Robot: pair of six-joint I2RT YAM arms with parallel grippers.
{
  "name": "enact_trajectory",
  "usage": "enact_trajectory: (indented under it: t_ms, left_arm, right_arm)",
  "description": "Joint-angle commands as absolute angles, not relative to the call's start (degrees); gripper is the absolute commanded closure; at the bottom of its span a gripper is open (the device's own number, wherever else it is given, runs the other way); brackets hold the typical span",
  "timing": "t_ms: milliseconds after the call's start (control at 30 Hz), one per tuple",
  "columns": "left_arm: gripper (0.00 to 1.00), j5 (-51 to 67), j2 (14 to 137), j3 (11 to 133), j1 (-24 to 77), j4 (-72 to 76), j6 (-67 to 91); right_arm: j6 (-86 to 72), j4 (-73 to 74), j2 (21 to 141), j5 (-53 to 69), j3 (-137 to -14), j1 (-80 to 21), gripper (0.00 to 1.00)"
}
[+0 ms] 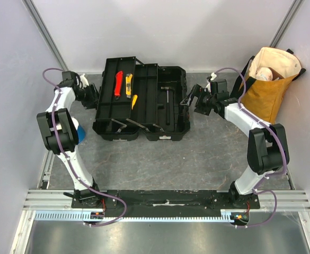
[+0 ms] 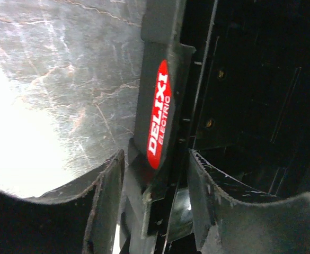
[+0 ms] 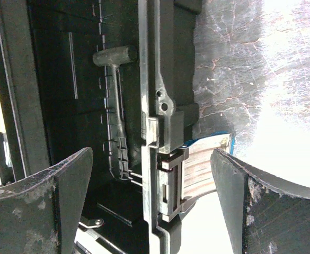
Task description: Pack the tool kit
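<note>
— What are we seeing nearest to us?

— We are looking at the grey table, with the open toolbox lying across its middle, between the two arms.

— And how is the left gripper standing to it?

— It is straddling the toolbox's left end wall, and the red label is sitting right between its fingers. We are finding both pads very close to the plastic, yet we are not able to tell whether they are pressing it.

— The right gripper?

— It is hanging released, jaws wide, over the right end wall. The wall and the blue latch are lying between the fingers, touching neither.

— What are we making out inside?

— A hammer is lying in the right half, just inside that wall. In the left half, further from us, a red knife and a yellow knife are lying side by side, with a yellow screwdriver just nearer than them.

— Anything beyond?

— A mustard tote bag is leaning at the far right, well apart from the toolbox.
</note>
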State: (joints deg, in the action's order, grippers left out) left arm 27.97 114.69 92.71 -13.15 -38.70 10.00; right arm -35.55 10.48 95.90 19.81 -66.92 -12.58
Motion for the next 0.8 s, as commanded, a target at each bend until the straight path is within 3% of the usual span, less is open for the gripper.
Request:
enact_trajectory:
  t_ms: [0,100,267,367,767]
  left_arm:
    - [0.46,27.51,113.82,91.58,-11.78,-35.16,6.41]
    - [0.55,25.24,114.08,91.5,-11.08,-35.07,6.33]
    - [0.86,19.35,113.91,91.58,-10.02,-35.24,6.06]
    - [0.98,16.0,112.86,91.49,-9.84,-35.33,6.33]
    - [0.98,12.58,105.56,98.95,-8.0,-36.82,7.21]
  right_arm:
    - [-36.12,7.38,96.59,20.74,-66.53,-11.78,0.02]
    - [-37.0,6.86,96.85,19.6,-65.92,-11.34,0.02]
    - [-39.02,6.68,98.0,19.51,-64.6,-9.94,0.02]
    - [-39.9,6.85,98.09,18.11,-63.64,-9.14,0.02]
    - [-41.57,10.9,104.85,10.99,-64.95,-8.0,0.03]
